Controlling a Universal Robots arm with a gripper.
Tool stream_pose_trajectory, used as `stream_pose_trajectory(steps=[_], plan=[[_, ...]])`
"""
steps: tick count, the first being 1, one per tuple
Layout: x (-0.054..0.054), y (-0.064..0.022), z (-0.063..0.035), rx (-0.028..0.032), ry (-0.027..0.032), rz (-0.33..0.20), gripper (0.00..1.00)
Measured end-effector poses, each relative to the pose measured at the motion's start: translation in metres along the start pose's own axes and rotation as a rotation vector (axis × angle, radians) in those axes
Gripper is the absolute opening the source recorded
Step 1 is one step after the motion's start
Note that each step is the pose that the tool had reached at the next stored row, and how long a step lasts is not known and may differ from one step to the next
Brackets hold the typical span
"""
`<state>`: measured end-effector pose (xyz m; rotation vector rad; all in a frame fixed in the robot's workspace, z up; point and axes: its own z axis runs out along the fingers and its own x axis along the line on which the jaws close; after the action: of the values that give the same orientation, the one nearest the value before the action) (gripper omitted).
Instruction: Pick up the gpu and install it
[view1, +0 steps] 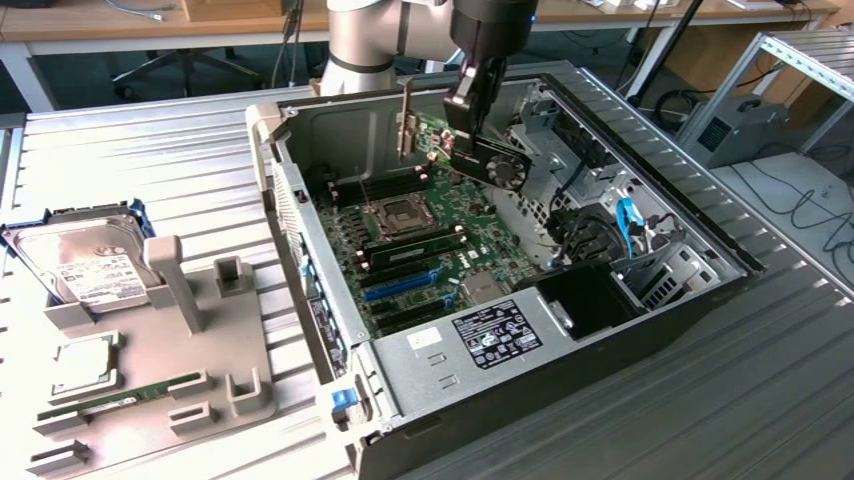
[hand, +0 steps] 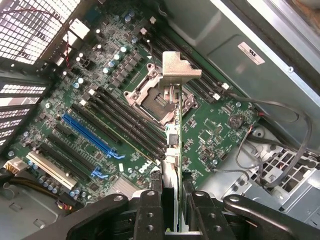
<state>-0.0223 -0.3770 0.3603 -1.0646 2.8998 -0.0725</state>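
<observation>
My gripper (view1: 470, 125) hangs over the open computer case (view1: 694, 290) and is shut on the gpu (view1: 491, 158), a dark card with a small round black fan and a silvery end bracket (view1: 407, 118). The card floats tilted above the motherboard (view1: 427, 235), clear of its slots. In the wrist view the gpu (hand: 173, 145) runs edge-on between my fingers (hand: 197, 205), its bracket (hand: 178, 67) pointing away from me over the CPU socket (hand: 150, 97). The blue expansion slot (hand: 87, 135) lies off to one side of the card.
A grey holder tray (view1: 200, 340) on the exterior view's left carries a silver hard drive with blue frame (view1: 83, 260), a CPU (view1: 87, 365) and a green memory stick (view1: 114, 400). Black cables (hand: 280, 135) and a blue cable (view1: 625, 222) lie inside the case near the drive bays.
</observation>
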Motion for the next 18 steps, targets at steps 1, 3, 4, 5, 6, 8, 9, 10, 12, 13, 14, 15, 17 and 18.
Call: stream_pose_trajectory(steps=[1,3,4,5,6,8,9,10,12,13,14,15,17,18], plan=[[0.0,0.0,0.0,-0.0001,-0.0001,-0.002,0.26],[0.0,0.0,0.0001,-0.0002,-0.0003,-0.005,0.26],[0.0,0.0,0.0002,-0.0002,-0.0004,-0.007,0.26],[0.0,0.0,0.0002,-0.0003,-0.0005,-0.009,0.26],[0.0,0.0,0.0002,-0.0003,-0.0006,-0.01,0.26],[0.0,0.0,0.0003,-0.0005,-0.0008,-0.014,0.26],[0.0,0.0,0.0004,-0.0005,-0.001,-0.015,0.26],[0.0,0.0,0.0004,-0.0006,-0.001,-0.017,0.26],[0.0,0.0,0.0005,-0.0007,-0.0013,-0.021,0.26],[0.0,0.0,0.0006,-0.0008,-0.0014,-0.023,0.26],[0.0,0.0,0.0006,-0.0008,-0.0015,-0.024,0.26],[0.0,0.0,0.0007,-0.0009,-0.0016,-0.026,0.26],[0.0,0.0,0.0007,-0.001,-0.0018,-0.029,0.26],[0.0,0.0001,0.0007,-0.001,-0.0019,-0.031,0.26]])
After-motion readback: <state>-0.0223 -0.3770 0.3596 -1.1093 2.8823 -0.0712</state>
